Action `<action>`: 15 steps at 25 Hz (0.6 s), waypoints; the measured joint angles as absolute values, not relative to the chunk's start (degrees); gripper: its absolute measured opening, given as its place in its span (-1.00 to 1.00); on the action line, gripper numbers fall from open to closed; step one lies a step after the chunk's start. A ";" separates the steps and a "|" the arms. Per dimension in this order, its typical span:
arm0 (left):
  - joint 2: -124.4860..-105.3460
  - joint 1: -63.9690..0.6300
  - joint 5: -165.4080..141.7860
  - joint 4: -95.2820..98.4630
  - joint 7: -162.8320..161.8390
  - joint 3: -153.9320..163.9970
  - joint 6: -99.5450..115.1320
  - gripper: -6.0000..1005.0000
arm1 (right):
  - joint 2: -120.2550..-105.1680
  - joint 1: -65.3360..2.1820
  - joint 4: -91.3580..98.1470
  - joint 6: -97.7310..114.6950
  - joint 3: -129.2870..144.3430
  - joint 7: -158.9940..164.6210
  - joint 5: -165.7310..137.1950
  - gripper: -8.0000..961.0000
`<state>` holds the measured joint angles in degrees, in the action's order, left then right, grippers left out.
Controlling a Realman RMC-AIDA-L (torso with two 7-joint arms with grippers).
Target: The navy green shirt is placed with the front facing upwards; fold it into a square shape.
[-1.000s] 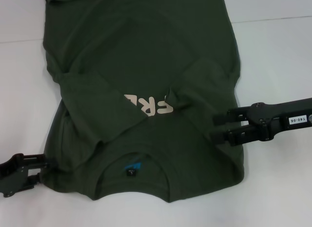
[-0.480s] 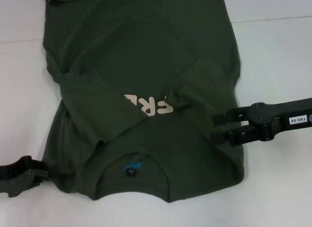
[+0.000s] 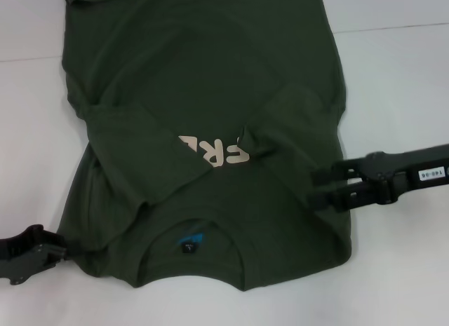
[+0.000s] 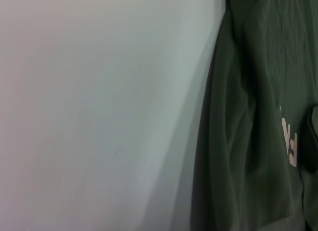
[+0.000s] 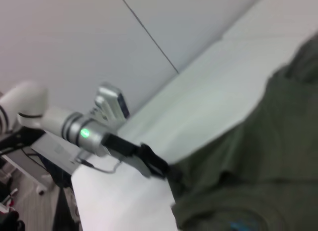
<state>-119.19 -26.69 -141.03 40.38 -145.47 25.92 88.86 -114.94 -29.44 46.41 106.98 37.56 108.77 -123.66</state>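
Note:
The dark green shirt [image 3: 203,80] lies front up on the white table, its collar with a blue label [image 3: 189,240] nearest me. Both sleeves are folded in over the chest and partly cover the cream print [image 3: 214,151]. My right gripper [image 3: 313,188] hovers open over the shirt's near right shoulder, with nothing between its fingers. My left gripper [image 3: 59,252] sits low at the near left corner, touching the shirt's edge. The right wrist view shows that left gripper [image 5: 166,171] at the edge of the shirt [image 5: 258,161]. In the left wrist view, the shirt's side [image 4: 248,116] borders bare table.
The white table [image 3: 393,94] extends on both sides of the shirt, with a thin seam line [image 3: 393,28] at the far right. In the right wrist view, the table's edge drops to a floor with equipment stands [image 5: 30,191].
My left gripper has closed on the shirt's near left corner. My right gripper has shifted slightly toward the near right. The shirt has not moved.

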 joint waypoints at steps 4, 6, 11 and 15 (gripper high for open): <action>-119.13 -26.69 -141.04 40.52 -145.47 25.86 88.97 -0.93 | -113.56 -29.78 46.51 106.79 37.46 113.24 -129.81 0.93; -119.12 -26.74 -141.05 40.52 -145.46 25.84 88.98 -0.93 | -112.91 -30.01 46.29 106.36 37.40 116.43 -133.42 0.93; -119.09 -26.97 -141.06 40.52 -145.29 25.84 88.84 -0.93 | -112.55 -30.55 44.82 102.49 37.64 122.52 -140.01 0.93; -119.01 -27.05 -140.98 40.70 -145.21 25.84 89.06 -0.93 | -112.59 -31.83 41.35 100.50 37.72 123.01 -141.33 0.93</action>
<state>-119.01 -27.05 -140.98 40.70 -145.21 25.84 89.06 -112.59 -31.83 41.35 100.50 37.72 123.02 -141.33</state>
